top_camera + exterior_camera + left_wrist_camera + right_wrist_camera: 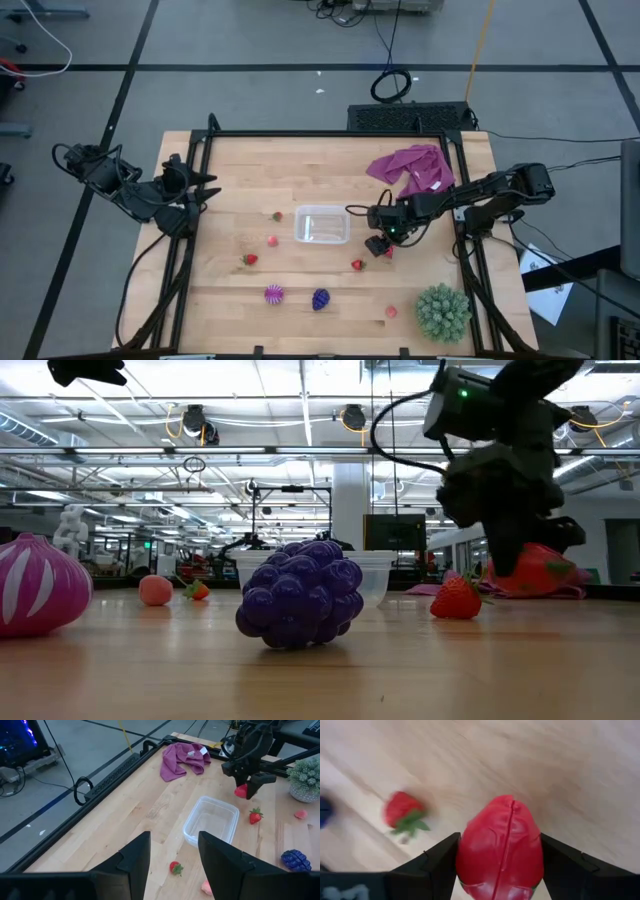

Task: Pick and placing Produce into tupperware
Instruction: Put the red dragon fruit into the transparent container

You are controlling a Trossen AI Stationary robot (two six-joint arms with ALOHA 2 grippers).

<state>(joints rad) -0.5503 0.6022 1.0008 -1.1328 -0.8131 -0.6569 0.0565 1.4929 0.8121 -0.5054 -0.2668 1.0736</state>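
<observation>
The clear tupperware (322, 224) stands on the table's middle, also seen in the left wrist view (210, 822). Toy produce lies around it: strawberries (357, 265) (249, 260), pink bits (271, 240) (391, 311), a spiky purple-pink piece (273, 294) and a purple grape cluster (320, 298) (300, 592). My right gripper (380, 245) hovers just right of the box, shut on a large red strawberry (500, 847). My left gripper (175, 860) waits open at the table's left edge (200, 190). My right gripper pinches the large red strawberry between its two fingers, one finger (437, 865) on each flank of the fruit's body (470, 850). The fingers point down at it from above (247, 780). The strawberry (241, 791) sits below the gripper; whether it is clear of the table, I cannot tell.
A purple-magenta cloth (410, 168) lies at the far right of the table. A green spiky plant in a pale pot stands at the near right corner. A small red piece (277, 215) lies left of the box. Bare wood lies between the box and the left arm.
</observation>
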